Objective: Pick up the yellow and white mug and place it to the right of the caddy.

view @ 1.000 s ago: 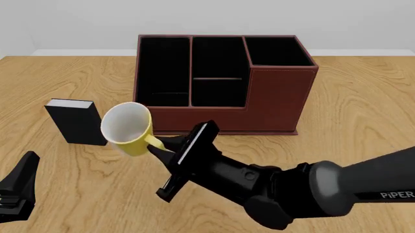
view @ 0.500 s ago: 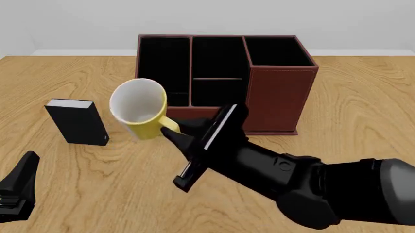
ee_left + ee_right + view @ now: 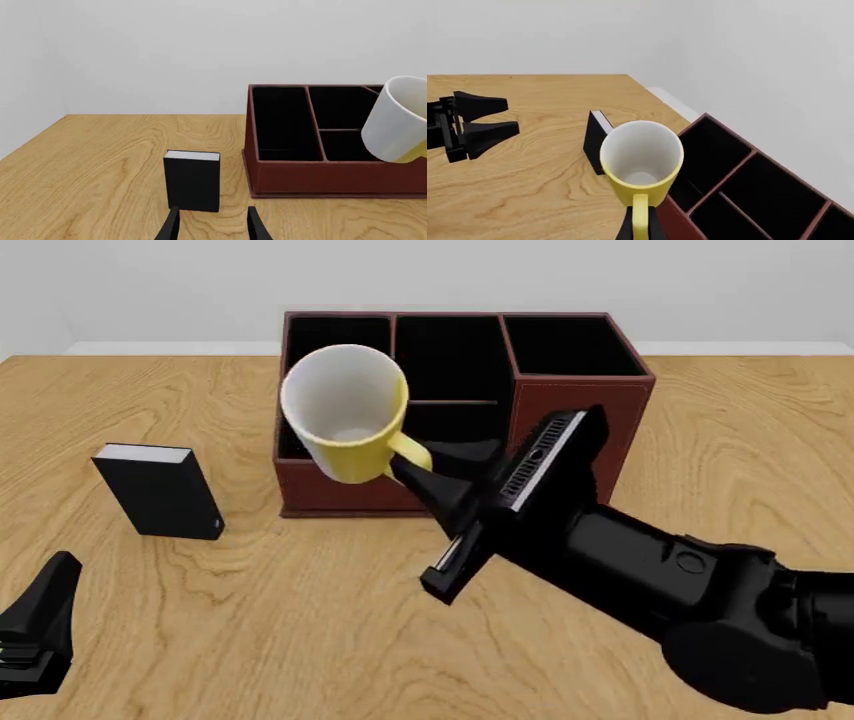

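Right gripper (image 3: 416, 472) is closed on the handle of the yellow and white mug (image 3: 346, 410), holding it in the air, tipped so the white inside faces the front camera. In the front view the mug overlaps the caddy (image 3: 577, 430) at its left compartments and hides part of its front wall. Whether the mug is above the caddy or in front of it, I can't tell from this angle.

Right wrist view: mug (image 3: 641, 160) is mouth-up toward the lens; only the fingertips (image 3: 627, 229) show at the frame edge, pinched around the handle. The caddy (image 3: 740, 195) runs out of frame, far end cut off.

Left wrist view: the mug (image 3: 397, 120) is cut off at the frame edge, handle not visible. The caddy (image 3: 301, 165) is also clipped on that side.

Left gripper (image 3: 38, 638) sits low at the near-left bench (image 3: 267, 620) edge, partly out of frame. Its fingers are apart with nothing between them. Left wrist view shows just the fingertips (image 3: 172, 227).

Small black box (image 3: 160, 490) stands upright on the bench left of the caddy, well apart from it.
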